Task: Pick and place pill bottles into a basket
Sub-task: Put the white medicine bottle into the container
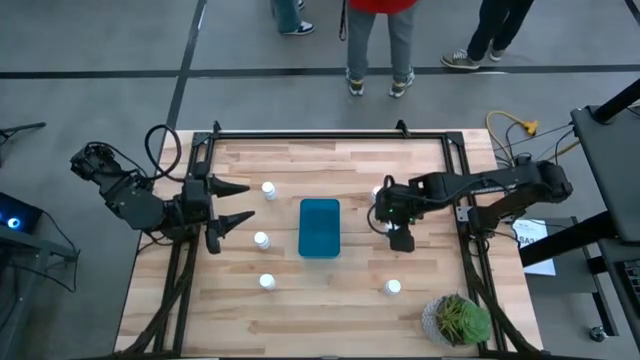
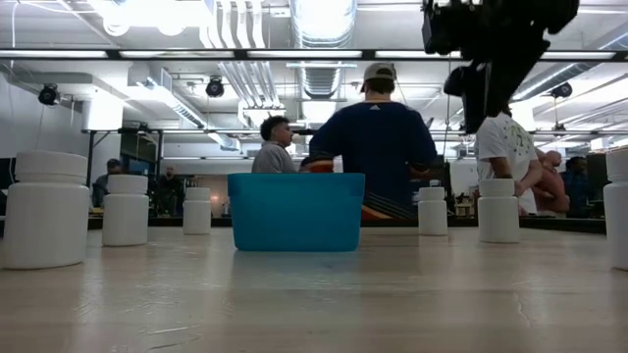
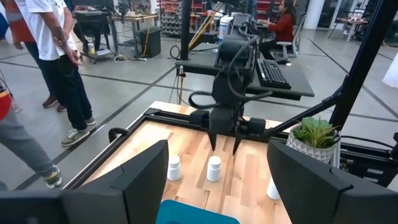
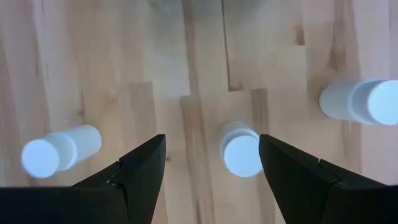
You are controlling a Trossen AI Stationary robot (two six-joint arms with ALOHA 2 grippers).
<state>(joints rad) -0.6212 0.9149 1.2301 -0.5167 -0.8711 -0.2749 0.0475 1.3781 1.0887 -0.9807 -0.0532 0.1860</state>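
Right gripper (image 1: 397,222) hangs above a pill bottle (image 4: 242,149) right of the empty teal basket (image 1: 320,228), fingers spread wide and holding nothing, seemingly lined up to descend; left gripper (image 1: 228,207) waits spread and empty by the bottles left of the basket.

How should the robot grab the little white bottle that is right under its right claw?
Probably from straight above: this pill bottle stands upright between the open right gripper's fingers. Lower them beside its round body, under the cap, and squeeze. Its neighbours stand clear, so nothing blocks them.
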